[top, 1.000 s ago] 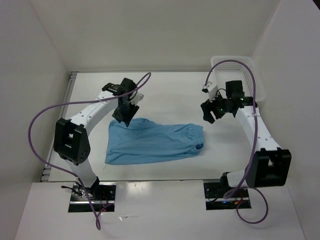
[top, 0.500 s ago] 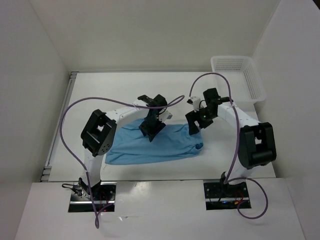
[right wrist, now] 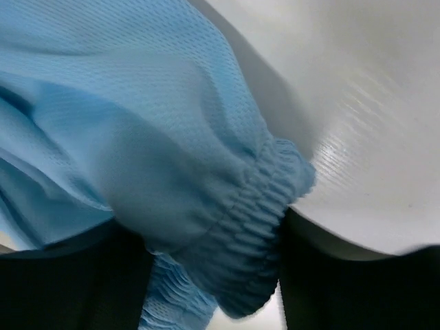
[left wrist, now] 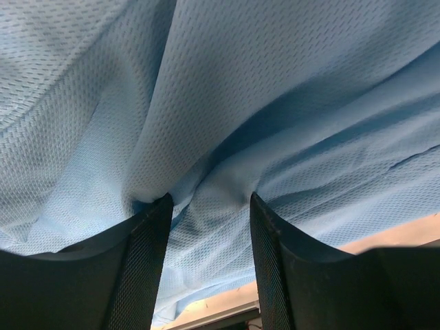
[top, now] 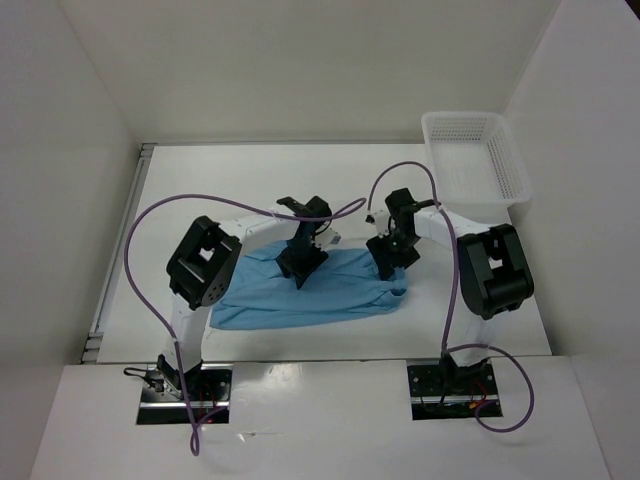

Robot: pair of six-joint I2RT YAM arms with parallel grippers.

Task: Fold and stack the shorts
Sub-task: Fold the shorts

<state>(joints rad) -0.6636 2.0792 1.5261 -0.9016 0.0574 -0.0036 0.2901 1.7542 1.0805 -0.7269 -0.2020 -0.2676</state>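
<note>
The light blue shorts (top: 330, 285) lie flat across the middle of the table, with the gathered waistband (top: 398, 292) at the right end. My left gripper (top: 302, 262) is pressed down on their middle. In the left wrist view its jaws (left wrist: 210, 199) stand apart, with a ridge of mesh fabric (left wrist: 275, 103) between them. My right gripper (top: 388, 262) is at the far right corner. There its jaws (right wrist: 213, 234) stand wide on either side of the bunched elastic waistband (right wrist: 258, 206), which fills the gap.
A white mesh basket (top: 512, 170) stands at the back right corner of the white table (top: 220, 180). White walls close in the table on three sides. Purple cables loop above both arms.
My left gripper moved right, from the shorts' far left corner to their middle. My right gripper came down from beside the basket onto the waistband corner.
</note>
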